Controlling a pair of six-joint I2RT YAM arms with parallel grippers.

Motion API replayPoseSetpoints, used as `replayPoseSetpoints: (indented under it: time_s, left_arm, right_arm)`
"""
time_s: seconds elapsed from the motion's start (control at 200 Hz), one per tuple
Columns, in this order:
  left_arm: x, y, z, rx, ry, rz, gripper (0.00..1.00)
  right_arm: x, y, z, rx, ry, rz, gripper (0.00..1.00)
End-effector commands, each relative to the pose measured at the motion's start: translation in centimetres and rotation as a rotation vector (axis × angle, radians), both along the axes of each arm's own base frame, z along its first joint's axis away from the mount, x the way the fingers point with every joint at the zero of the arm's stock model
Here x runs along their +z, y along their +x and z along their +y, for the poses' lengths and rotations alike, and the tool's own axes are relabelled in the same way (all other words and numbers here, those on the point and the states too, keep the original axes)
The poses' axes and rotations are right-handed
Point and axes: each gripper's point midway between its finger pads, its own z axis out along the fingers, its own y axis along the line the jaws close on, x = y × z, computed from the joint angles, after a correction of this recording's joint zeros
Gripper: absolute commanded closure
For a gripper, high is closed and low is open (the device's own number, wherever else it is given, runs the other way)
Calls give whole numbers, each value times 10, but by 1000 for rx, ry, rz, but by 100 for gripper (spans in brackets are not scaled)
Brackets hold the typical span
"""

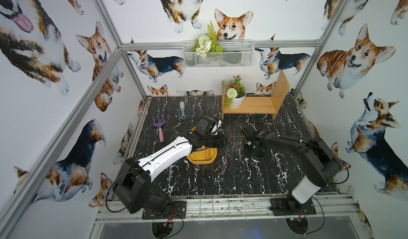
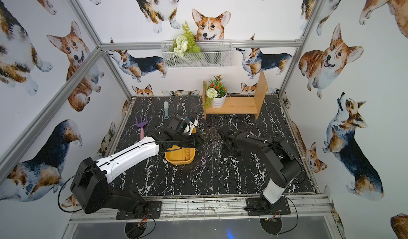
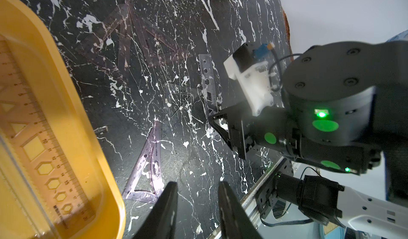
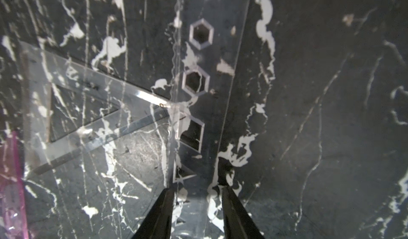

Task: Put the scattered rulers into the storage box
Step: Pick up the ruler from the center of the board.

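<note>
The storage box (image 1: 198, 163) (image 3: 66, 107) is a yellow tray with a clear straight ruler (image 3: 37, 143) lying in it. Several rulers lie on the black marble table beside it: a purple set square (image 3: 145, 171), a clear set square (image 3: 176, 103) (image 4: 110, 87) and a clear straight stencil ruler (image 3: 207, 83) (image 4: 225, 50). My left gripper (image 3: 198, 184) hangs open and empty above the table, next to the tray and the purple set square. My right gripper (image 4: 197, 189) (image 3: 218, 120) is down at the table, open, its fingers astride the stencil ruler's near end.
A purple toy fork (image 1: 160, 127) and a pale blue brush (image 1: 182, 109) lie at the far left. A wooden shelf (image 1: 258, 105) with a potted plant (image 1: 236, 94) stands at the back. A wire basket (image 1: 218, 56) hangs on the back wall.
</note>
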Motion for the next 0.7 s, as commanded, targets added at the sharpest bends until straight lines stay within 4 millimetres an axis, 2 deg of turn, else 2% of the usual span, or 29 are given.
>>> replayPoseSetpoints:
  time_s: [0.0, 0.185, 0.465, 0.696]
  left_arm:
    - [0, 1, -1, -8, -3, -15, 63]
    - [-1, 1, 0, -9, -1, -14, 63]
    - [-1, 1, 0, -6, 0, -15, 63]
    - [-1, 1, 0, -7, -1, -14, 63]
  right_arm:
    - [-6, -1, 1, 0, 2, 12, 58]
    - [-11, -3, 1, -1, -4, 28, 60]
    - [-20, -8, 1, -2, 1, 51, 76]
    - [-14, -7, 0, -5, -1, 37, 86]
